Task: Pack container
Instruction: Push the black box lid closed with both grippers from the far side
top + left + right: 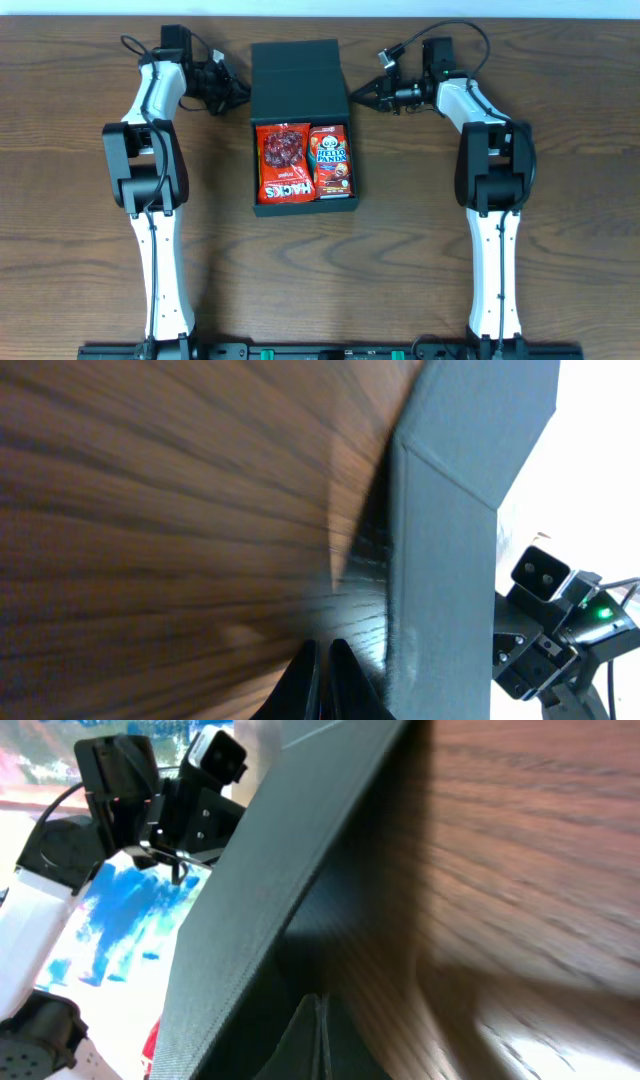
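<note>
The container (pixel 300 80) is a dark square box at the table's back middle, its flap lid standing open. Inside lie a red snack packet (pixel 284 162) and a red Hello Panda box (pixel 332 160). My left gripper (pixel 240 97) is shut and empty, its tips just left of the lid. In the left wrist view the shut fingers (pixel 322 660) sit beside the dark lid wall (pixel 445 560). My right gripper (pixel 358 97) is shut and empty, its tips at the lid's right edge. In the right wrist view the fingers (pixel 318 1020) sit beside the lid panel (pixel 270 890).
The brown wooden table (pixel 400 260) spreads around the box. Both arm bases stand at the front edge. The opposite arm's wrist camera shows in each wrist view (pixel 560 620) (pixel 190 800).
</note>
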Controlling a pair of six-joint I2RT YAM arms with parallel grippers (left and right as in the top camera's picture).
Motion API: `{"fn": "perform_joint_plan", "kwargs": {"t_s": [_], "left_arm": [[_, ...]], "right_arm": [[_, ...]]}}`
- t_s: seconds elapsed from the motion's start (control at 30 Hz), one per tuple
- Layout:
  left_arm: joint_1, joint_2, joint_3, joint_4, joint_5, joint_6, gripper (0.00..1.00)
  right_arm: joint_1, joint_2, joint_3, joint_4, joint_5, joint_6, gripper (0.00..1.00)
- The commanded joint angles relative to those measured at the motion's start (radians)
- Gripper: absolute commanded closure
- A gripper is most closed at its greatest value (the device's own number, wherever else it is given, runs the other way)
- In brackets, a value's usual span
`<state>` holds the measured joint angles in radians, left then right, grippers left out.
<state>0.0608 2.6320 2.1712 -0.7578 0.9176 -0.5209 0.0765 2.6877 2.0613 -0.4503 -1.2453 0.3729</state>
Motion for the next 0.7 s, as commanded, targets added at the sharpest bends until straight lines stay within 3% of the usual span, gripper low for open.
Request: {"fn": "perform_joint_plan", "kwargs": {"t_s": [0.0, 0.23, 0.4, 0.53, 0.67], "left_arm": [[-0.008, 0.014, -0.003, 0.0, 0.014, -0.019, 0.94], [-0.017, 0.014, -0.003, 0.002, 0.03, -0.018, 0.94], [-0.015, 0.014, -0.003, 0.051, 0.119, -0.006, 0.94], [-0.015, 0.014, -0.002, 0.104, 0.196, 0.001, 0.94], [-0.015, 0.009, 0.022, 0.138, 0.257, 0.001, 0.94]], "right_arm": [[0.028, 0.04, 0.004, 0.016, -0.053, 0.019, 0.99], [0.061, 0.04, 0.004, 0.234, -0.19, 0.142, 0.99], [0.068, 0.04, 0.004, 0.409, -0.278, 0.262, 0.98], [0.064, 0.04, 0.005, 0.638, -0.315, 0.449, 0.99], [0.054, 0.04, 0.005, 0.999, -0.315, 0.741, 0.98]]}}
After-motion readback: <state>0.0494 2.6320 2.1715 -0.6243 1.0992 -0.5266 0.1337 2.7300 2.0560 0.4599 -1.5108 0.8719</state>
